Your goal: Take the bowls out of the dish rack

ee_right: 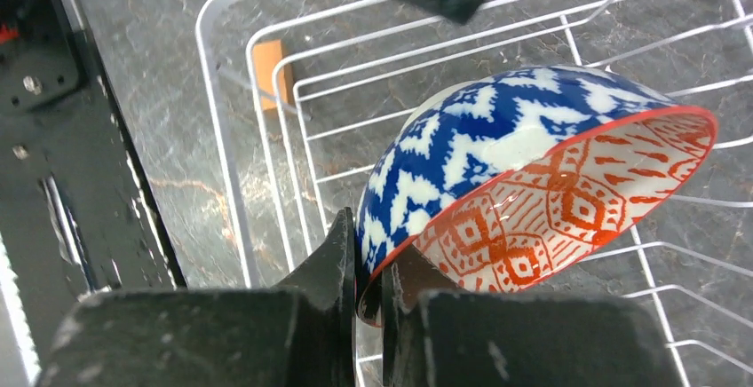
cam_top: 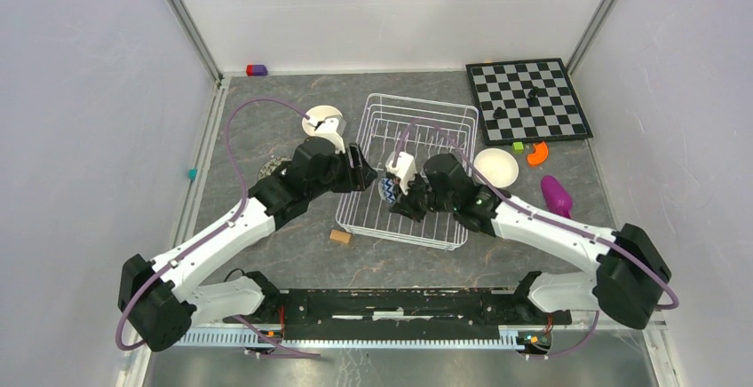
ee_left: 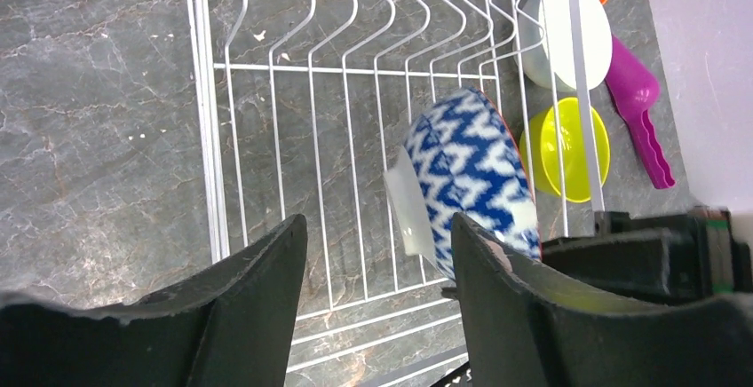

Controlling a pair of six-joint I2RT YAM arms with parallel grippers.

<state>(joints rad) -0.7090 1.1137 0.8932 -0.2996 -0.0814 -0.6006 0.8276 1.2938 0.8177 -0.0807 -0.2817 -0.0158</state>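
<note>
Right hand (ee_right: pixel 368 272) pinched on the lower rim of the blue-and-white bowl (ee_right: pixel 497 156), which is tipped on edge above the dish rack (cam_top: pixel 439 134), lower left of rack in top view. Left hand (ee_left: pixel 377 254) wide, empty, just left of bowl; likely right arm is lifting it out

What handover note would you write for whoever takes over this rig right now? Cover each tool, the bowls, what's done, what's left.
Right tool: shut on the rim of the blue-and-white bowl, held above the rack.
Left tool: open, empty, at the rack's left side.
Done: white bowl and yellow-green bowl on the table right of the rack; cream bowl at its far left.
Left: put the blue-and-white bowl on the table. No other bowl shows in the rack.
</note>
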